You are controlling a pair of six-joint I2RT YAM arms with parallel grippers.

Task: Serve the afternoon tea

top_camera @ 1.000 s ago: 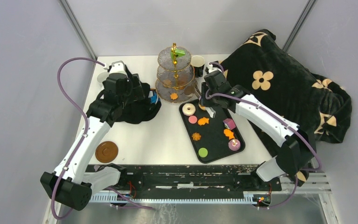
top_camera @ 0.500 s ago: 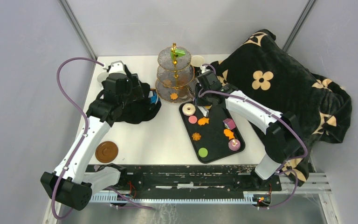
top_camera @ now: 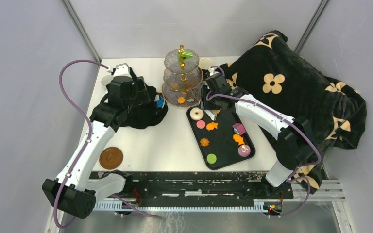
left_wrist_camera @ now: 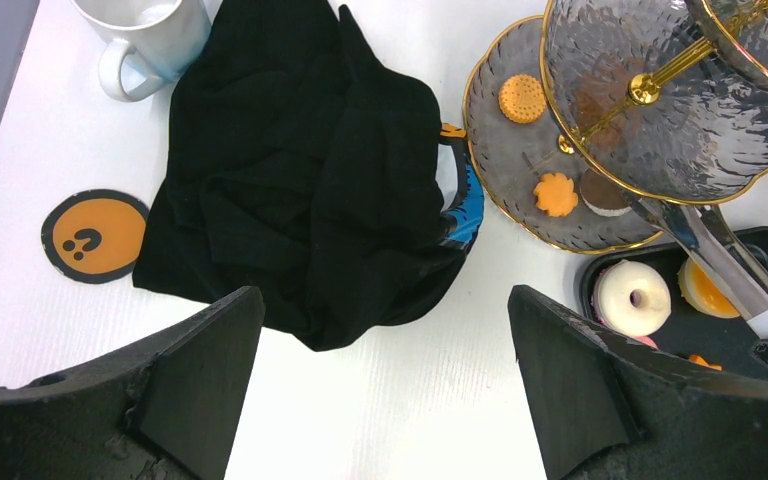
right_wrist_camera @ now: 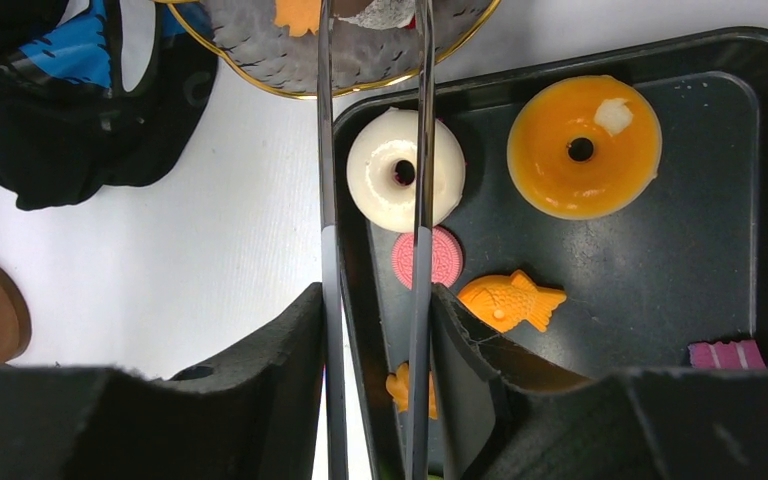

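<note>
Right wrist view: the right pincer (right_wrist_camera: 375,330) is clamped on metal tongs (right_wrist_camera: 421,120), stretched over the white ring donut (right_wrist_camera: 404,183) in the black tray (right_wrist_camera: 720,250) near the desk's front edge. The donut is judged light, stiff and slick, and is best pinched across its outer rim.

One white donut (right_wrist_camera: 375,185) and one orange donut (right_wrist_camera: 550,170), two rings in all, are lying in one black tray (right_wrist_camera: 660,260). One pink disc (right_wrist_camera: 445,258), one green disc (top_camera: 211,158) and one purple cube (top_camera: 239,128) are joining them. One orange coaster (left_wrist_camera: 93,235) and one brown coaster (top_camera: 111,158), two in all, are sitting near the left edge. One three-tier stand (left_wrist_camera: 500,150) is standing at the far edge, one pair of tongs (right_wrist_camera: 332,300) reaching over it.
</note>
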